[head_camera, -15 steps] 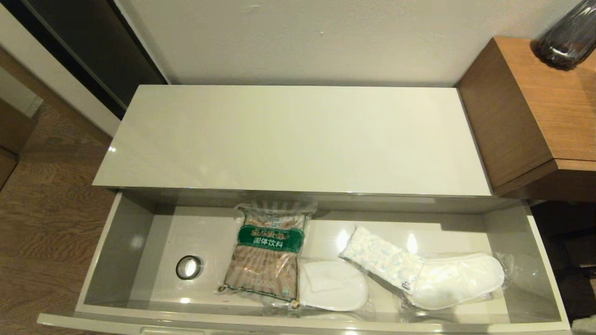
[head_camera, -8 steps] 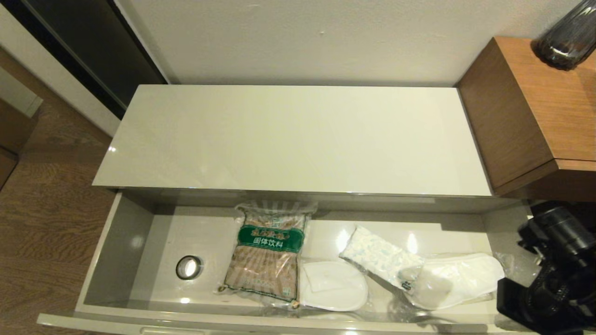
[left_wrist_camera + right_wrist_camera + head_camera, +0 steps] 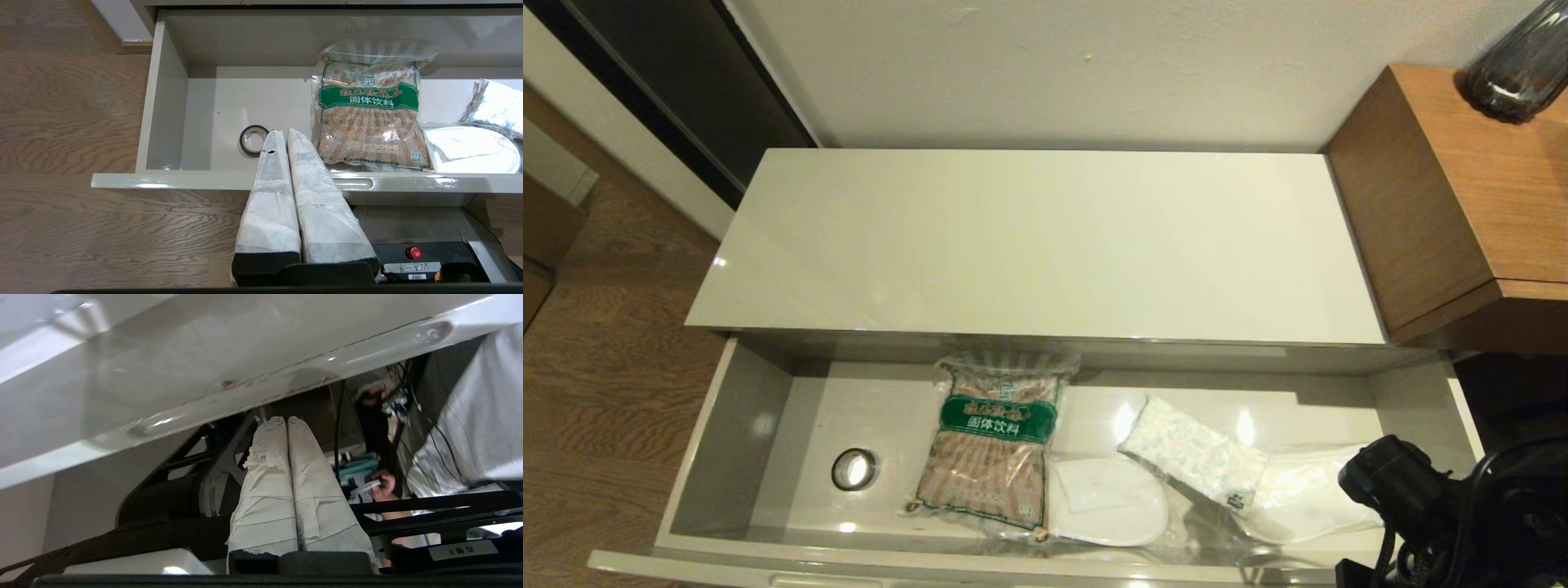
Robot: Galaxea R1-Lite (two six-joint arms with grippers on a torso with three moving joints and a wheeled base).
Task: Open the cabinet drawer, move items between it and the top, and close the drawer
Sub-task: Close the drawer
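The drawer (image 3: 731, 425) stands pulled fully out below the cabinet top (image 3: 1037, 245), which is bare and glossy. Going from the left end of the drawer: a small black tape roll (image 3: 854, 469) lies flat on the floor of it, well apart from the left wall. Next comes a brown packet (image 3: 992, 445) with a green band, lying lengthwise. Touching its lower right corner is one slipper (image 3: 1107, 500) in clear plastic. Just beyond that the tissue pack (image 3: 1192, 453) lies at a slant, its far end overlapping the second slipper (image 3: 1298, 498), which lies near the right end of the drawer. The left gripper (image 3: 282, 131) hangs outside the drawer front, its tips reaching just over the front edge near the tape roll, with its padded fingers (image 3: 269, 196) pressed together and holding nothing. The right arm (image 3: 1445, 506) shows at the drawer's right front corner, covering the toe of the second slipper in the head view. The right gripper (image 3: 282, 418) sits low beneath a pale glossy panel, its wrapped fingers together and empty.
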